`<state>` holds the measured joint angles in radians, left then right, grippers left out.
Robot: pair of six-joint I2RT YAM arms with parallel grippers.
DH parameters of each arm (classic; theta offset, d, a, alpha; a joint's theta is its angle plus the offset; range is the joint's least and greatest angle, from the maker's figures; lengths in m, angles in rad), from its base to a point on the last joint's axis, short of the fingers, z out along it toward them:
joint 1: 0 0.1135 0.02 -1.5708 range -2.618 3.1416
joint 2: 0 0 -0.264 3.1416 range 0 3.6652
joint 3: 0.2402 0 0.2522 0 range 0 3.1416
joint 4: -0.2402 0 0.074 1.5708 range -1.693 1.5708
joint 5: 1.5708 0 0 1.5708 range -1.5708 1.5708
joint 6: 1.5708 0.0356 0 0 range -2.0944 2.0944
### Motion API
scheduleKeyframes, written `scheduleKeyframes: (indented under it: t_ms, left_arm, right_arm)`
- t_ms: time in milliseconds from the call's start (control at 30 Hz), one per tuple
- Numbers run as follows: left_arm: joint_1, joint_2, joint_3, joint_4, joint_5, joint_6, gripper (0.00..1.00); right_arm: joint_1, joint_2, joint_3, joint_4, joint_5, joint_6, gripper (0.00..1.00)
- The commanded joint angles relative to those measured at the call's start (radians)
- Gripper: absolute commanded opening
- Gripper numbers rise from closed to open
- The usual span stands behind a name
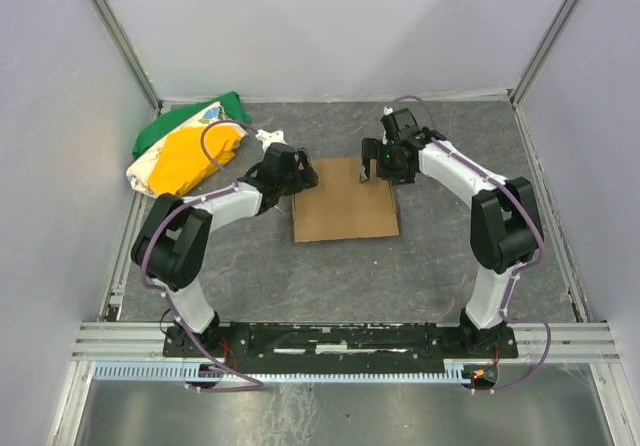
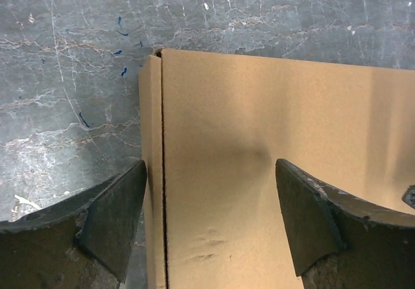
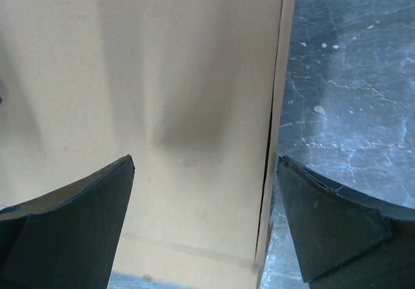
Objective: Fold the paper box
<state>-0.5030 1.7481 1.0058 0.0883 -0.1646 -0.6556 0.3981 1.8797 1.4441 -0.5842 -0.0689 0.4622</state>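
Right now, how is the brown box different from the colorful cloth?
The paper box lies flat and plain brown; the cloth bundle is lumpy, green, yellow and white. The paper box sits mid-table; the cloth bundle sits at the far left. Both rest on the table.

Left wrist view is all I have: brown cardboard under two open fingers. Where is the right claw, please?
Observer: The right claw is open over the right edge of the box, near its far corner.
Operator: How does the whole box lie?
Observer: From above, it is one flat rectangle on the table, between the two arms.
Operator: Is anything else on the table?
Observer: A green, yellow and white cloth lies at the far left, apart from the box.
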Motion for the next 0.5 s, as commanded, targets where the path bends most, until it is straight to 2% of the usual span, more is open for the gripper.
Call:
scheduleKeyframes:
  t_ms: [0, 200, 367, 467]
  left_arm:
    - [0.039, -0.082, 0.021, -0.080, 0.035, 0.035, 0.88]
    - [0.047, -0.377, -0.142, -0.161, 0.040, 0.057, 0.91]
    - [0.038, -0.588, -0.315, -0.165, 0.181, -0.005, 0.85]
    - [0.008, -0.648, -0.415, -0.144, 0.192, -0.043, 0.84]
  right_arm:
    - [0.002, -0.148, -0.007, -0.013, 0.097, -0.019, 0.99]
    - [0.002, -0.376, -0.243, 0.002, 0.064, -0.015, 0.99]
    - [0.001, -0.493, -0.465, 0.021, -0.029, -0.006, 0.99]
    - [0.001, -0.531, -0.547, 0.056, -0.059, 0.005, 0.99]
